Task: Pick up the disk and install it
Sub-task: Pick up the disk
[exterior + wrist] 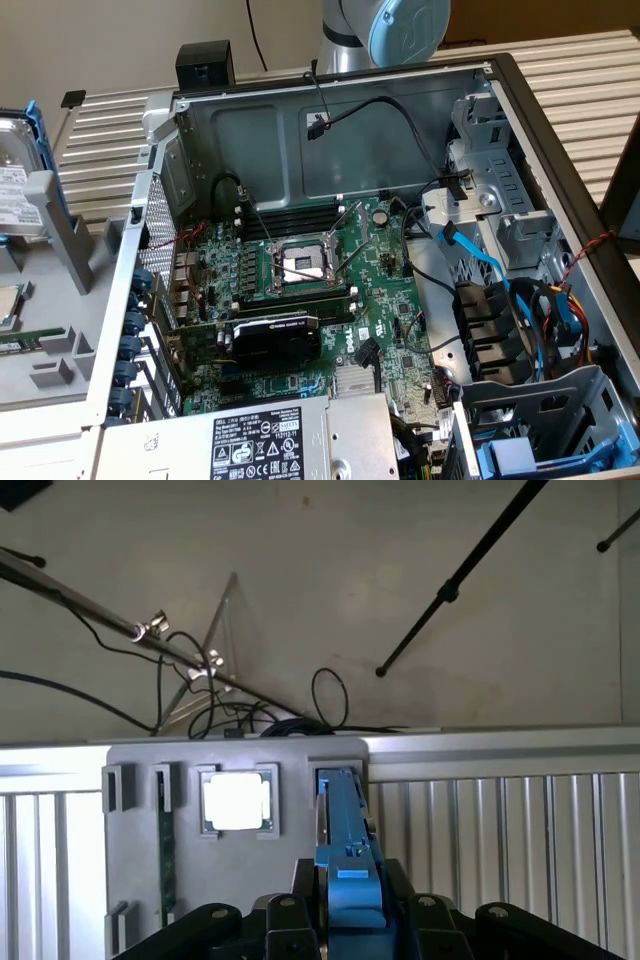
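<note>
The disk point(343, 820) stands on edge in a slot of the grey parts tray point(140, 880), its blue carrier facing the wrist camera. My gripper point(350, 912) sits over its near end, black fingers point(300, 885) pressed against both sides of the blue carrier, shut on it. In the exterior view the disk point(14, 175) shows at the far left edge, upright in the tray point(60, 350), its silver face and white label visible with the blue frame behind. The disk still rests in its slot.
A square processor chip point(237, 800) and a memory stick point(167, 850) sit in the tray beside the disk. The open computer case point(330, 130) fills the exterior view's right, with the power supply point(270, 440), cables and a blue-railed drive bay point(520, 450). The arm's joint point(400, 30) stands behind it.
</note>
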`<state>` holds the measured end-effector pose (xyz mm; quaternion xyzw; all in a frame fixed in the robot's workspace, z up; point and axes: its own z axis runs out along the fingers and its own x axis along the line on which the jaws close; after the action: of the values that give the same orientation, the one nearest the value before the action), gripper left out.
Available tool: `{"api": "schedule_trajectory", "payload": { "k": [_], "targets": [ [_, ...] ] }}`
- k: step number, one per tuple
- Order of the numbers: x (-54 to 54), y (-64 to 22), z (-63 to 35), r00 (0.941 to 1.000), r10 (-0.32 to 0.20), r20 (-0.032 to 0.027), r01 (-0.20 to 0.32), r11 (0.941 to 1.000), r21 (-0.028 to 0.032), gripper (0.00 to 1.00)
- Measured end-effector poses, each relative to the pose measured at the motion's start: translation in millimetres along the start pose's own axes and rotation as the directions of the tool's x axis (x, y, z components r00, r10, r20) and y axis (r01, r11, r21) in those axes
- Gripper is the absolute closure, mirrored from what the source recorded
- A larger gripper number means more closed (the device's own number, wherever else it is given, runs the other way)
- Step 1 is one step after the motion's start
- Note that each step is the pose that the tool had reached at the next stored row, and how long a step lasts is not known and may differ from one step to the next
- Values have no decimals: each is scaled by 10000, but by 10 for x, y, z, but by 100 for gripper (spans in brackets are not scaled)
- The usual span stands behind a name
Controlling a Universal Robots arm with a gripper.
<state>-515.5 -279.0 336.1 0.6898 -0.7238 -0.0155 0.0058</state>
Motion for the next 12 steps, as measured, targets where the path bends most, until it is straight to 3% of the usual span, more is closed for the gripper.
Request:
{"api": "schedule_trajectory", "payload": {
  "k": [12],
  "targets": [
    [-4,5,-240,10000,0,0,0,10000,1,63]
  ]
}}
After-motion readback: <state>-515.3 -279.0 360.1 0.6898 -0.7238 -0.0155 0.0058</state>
